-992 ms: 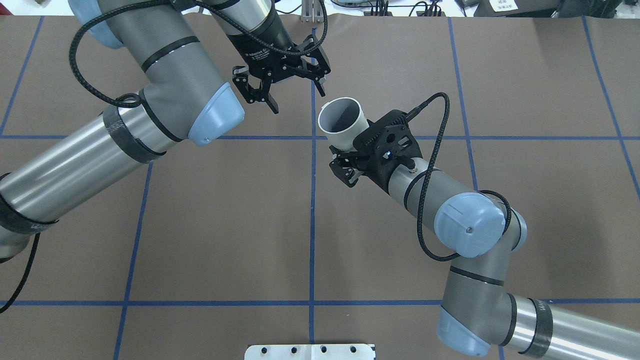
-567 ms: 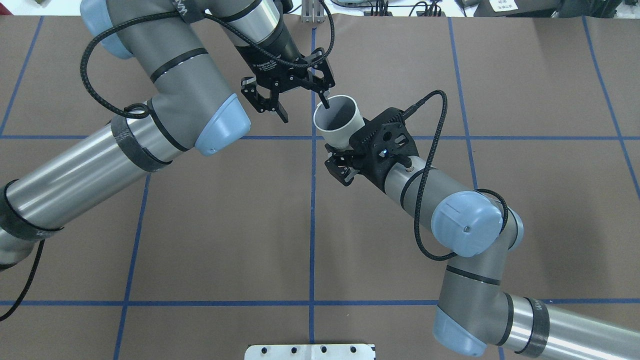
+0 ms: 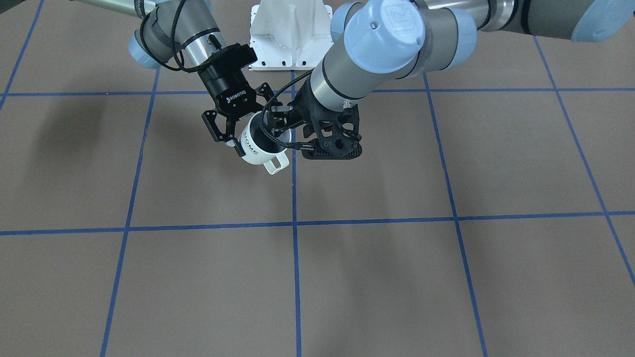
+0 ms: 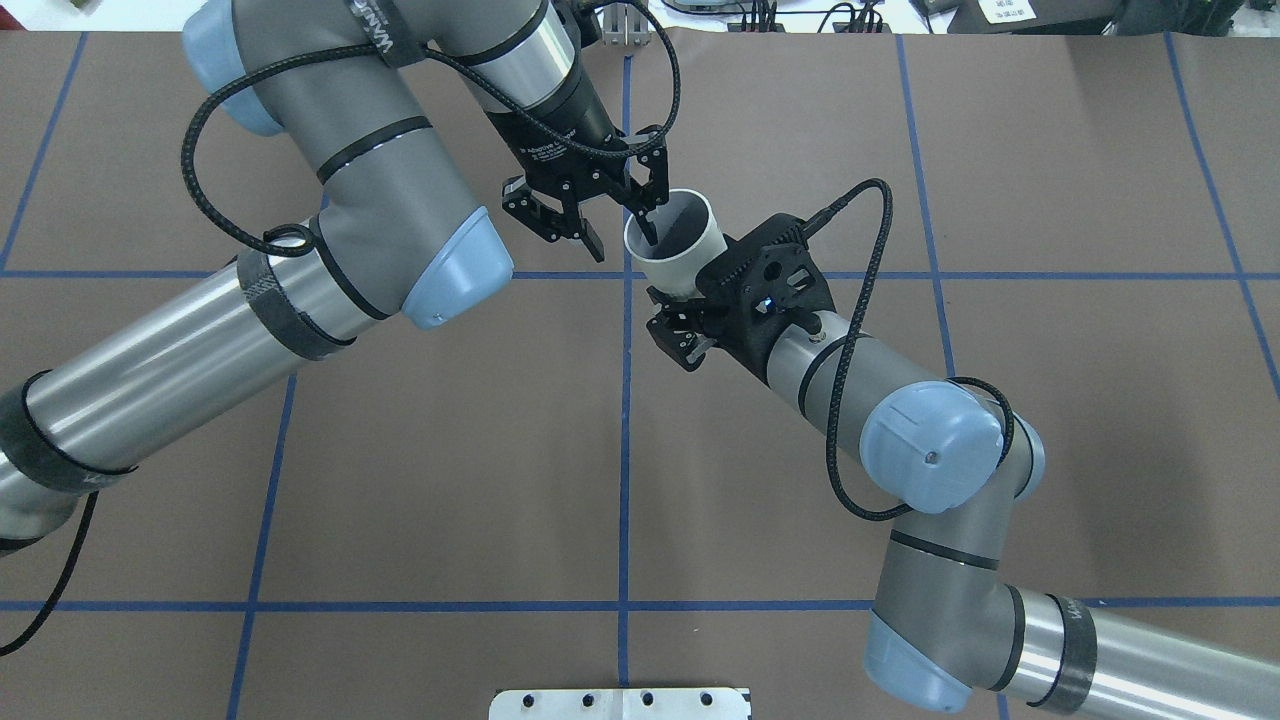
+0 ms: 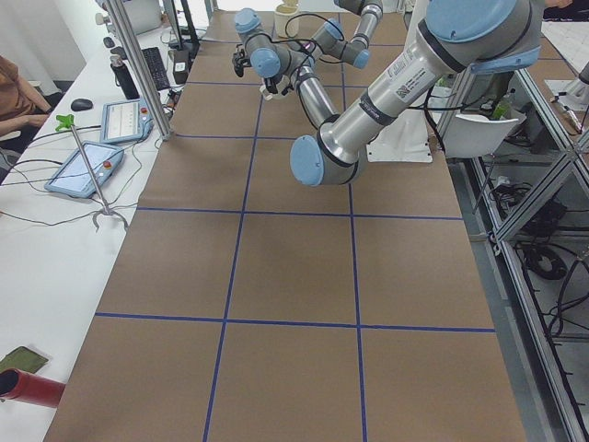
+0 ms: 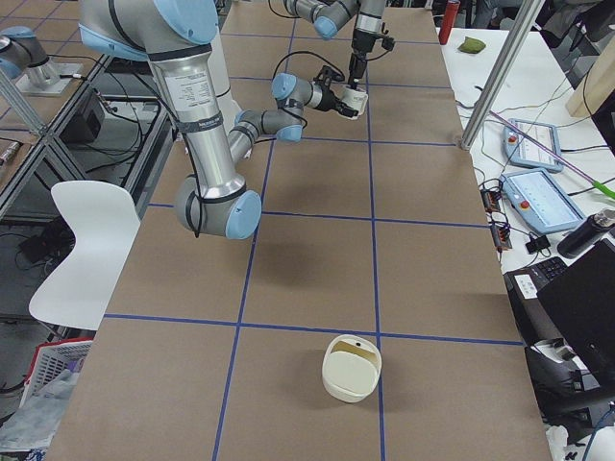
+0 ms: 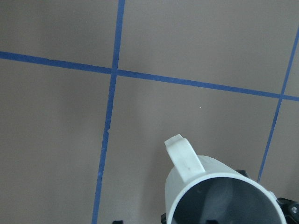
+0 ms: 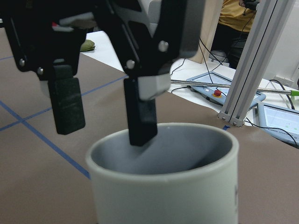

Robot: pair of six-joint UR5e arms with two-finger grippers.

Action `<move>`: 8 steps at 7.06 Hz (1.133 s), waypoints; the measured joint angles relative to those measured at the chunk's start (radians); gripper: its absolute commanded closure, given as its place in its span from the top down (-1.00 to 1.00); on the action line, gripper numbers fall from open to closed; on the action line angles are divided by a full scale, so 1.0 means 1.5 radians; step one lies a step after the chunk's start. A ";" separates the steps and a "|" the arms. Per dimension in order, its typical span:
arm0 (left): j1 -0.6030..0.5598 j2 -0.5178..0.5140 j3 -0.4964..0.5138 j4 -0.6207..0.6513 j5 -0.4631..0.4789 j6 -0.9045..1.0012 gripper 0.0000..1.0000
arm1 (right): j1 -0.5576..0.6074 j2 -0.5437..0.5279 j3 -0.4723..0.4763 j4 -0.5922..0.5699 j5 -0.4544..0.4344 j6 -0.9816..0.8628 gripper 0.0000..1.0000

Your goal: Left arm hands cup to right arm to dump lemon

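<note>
The cup (image 3: 252,148), an off-white mug lettered HOME, hung in the air above the table (image 3: 397,277), just left of the centre blue line (image 3: 293,198) in the upper middle of the front-facing view. It was tilted a little, with its mouth upward and its handle (image 3: 276,165) pointing to the lower right. The right tool (image 4: 682,318) pinched it low on the body, near the base. The left tool (image 8: 105,129) was spread astride the cup's wall: one finger (image 8: 140,109) reached down inside the grey mouth, while the other hung outside, apart from the wall. No lemon showed in what could be seen of the cup's inside.

The mug looked like glazed ceramic: stiff and light enough for a two-finger pinch, but smooth, likely slippery, and apt to chip if dropped from there. A wall pinch at the rim seemed the sensible hold, away from the handle and clear of the right tool. It would need to sit deep enough that the cup would not pivot when tipped for dumping. The risk lay in the right tool letting go before the left one had closed firmly
</note>
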State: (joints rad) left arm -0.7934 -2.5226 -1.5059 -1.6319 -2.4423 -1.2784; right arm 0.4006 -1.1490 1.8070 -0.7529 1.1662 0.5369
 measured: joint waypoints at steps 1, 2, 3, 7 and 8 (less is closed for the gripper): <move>0.003 -0.001 0.001 0.000 0.000 0.000 -0.07 | 0.000 0.000 0.000 0.000 0.000 0.001 -0.87; 0.004 -0.003 0.001 0.000 0.000 0.000 -0.07 | 0.000 0.000 0.001 0.001 0.001 0.003 -0.87; 0.004 -0.004 0.002 0.000 0.001 0.001 -0.08 | 0.000 0.000 0.001 0.001 0.001 0.004 -0.87; 0.004 -0.009 0.027 -0.026 0.005 0.000 -0.28 | -0.001 -0.001 0.002 0.001 0.001 0.005 -0.87; 0.004 -0.009 0.030 -0.029 0.005 0.000 -0.31 | -0.001 0.000 0.002 0.001 0.001 0.005 -0.87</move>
State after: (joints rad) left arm -0.7871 -2.5363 -1.4608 -1.6759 -2.4347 -1.2777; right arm 0.3989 -1.1496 1.8096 -0.7516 1.1674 0.5447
